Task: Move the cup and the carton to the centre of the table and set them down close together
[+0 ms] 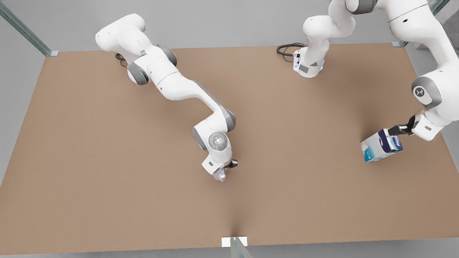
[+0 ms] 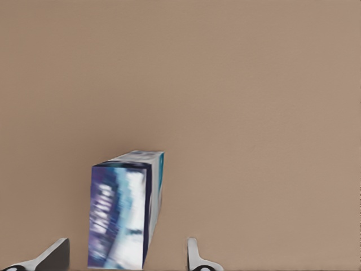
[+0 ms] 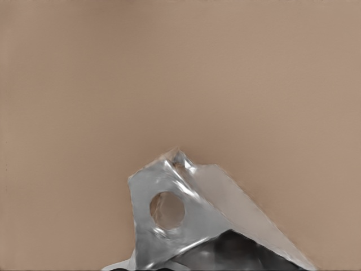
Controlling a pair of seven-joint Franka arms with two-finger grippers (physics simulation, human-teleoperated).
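Right gripper [image 1: 226, 171], low centre in the front view, pinches the cup [image 1: 219, 176] just over the table [image 1: 107, 143]. Left gripper [image 1: 391, 130], far right, is open around the carton [image 1: 380, 146], which stands on the table.

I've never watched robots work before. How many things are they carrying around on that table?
1. The carton stands unheld at the left gripper, near the front view's right table edge. The cup hangs in the right gripper near the table's middle.
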